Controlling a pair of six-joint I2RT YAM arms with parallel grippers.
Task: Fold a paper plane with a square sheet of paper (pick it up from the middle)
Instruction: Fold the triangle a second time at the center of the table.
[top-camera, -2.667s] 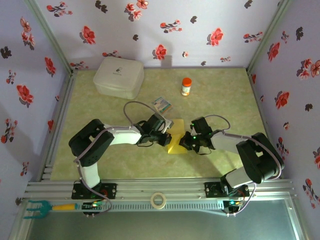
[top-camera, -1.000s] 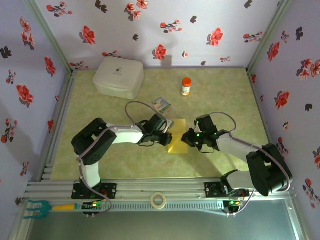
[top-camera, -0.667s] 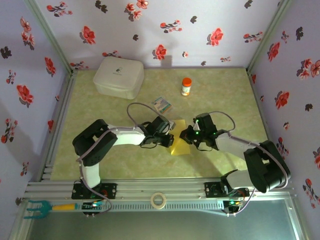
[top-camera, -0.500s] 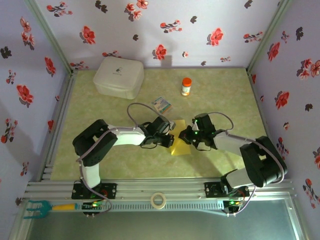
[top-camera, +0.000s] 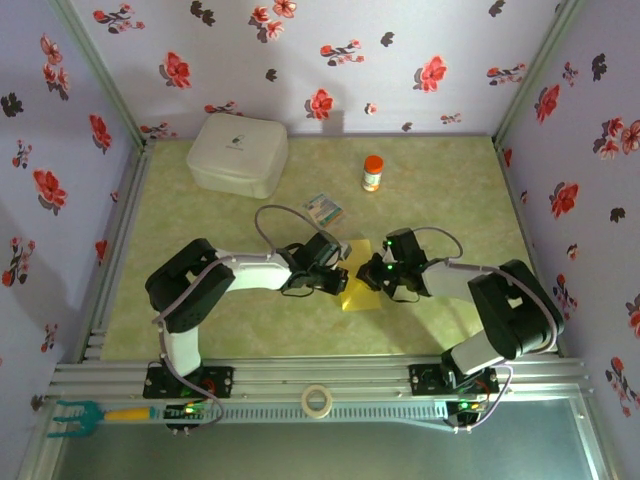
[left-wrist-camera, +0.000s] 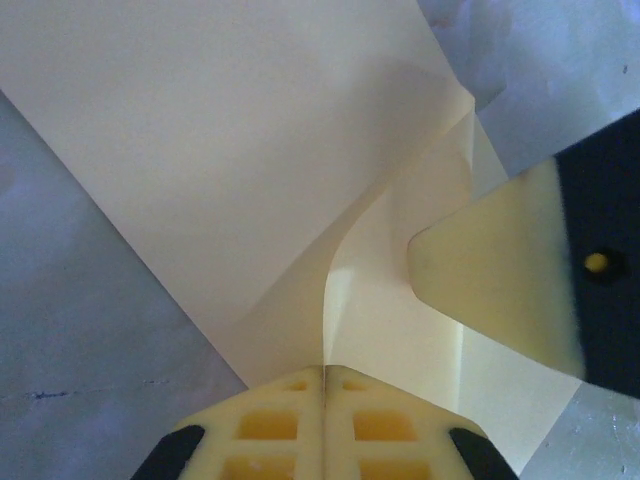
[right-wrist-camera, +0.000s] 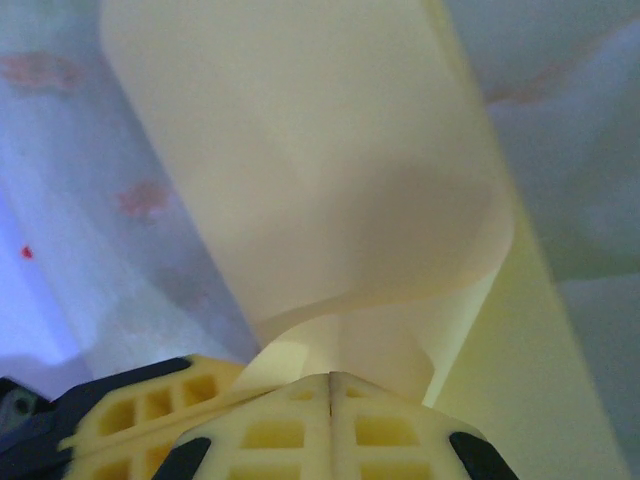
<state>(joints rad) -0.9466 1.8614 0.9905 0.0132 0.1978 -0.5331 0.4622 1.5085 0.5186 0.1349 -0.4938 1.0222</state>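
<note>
We see the square sheet of paper (top-camera: 360, 291) lying on the table (top-camera: 450, 200), a little nearer the near edge than the middle, with the two arms reaching in over it from either side. The left gripper (top-camera: 341, 277) and the right gripper (top-camera: 369, 276) come together above the sheet's middle, close beside each other.

In the left wrist view the left jaws are pressed together, and a raised fold of the yellow paper runs straight into the seam between them. One of the right gripper's fingers (left-wrist-camera: 490, 290) rests on the paper just to the side. In the right wrist view the right jaws are likewise closed on the sheet, and a loose curl of it rises from where they meet.

A white box (top-camera: 238, 153) sits in the far left corner. An orange-capped bottle (top-camera: 372, 173) stands toward the far edge. A small printed packet (top-camera: 324, 209) lies just beyond the left gripper. A roll of tape (top-camera: 317, 400) rests on the rail along the near edge.
</note>
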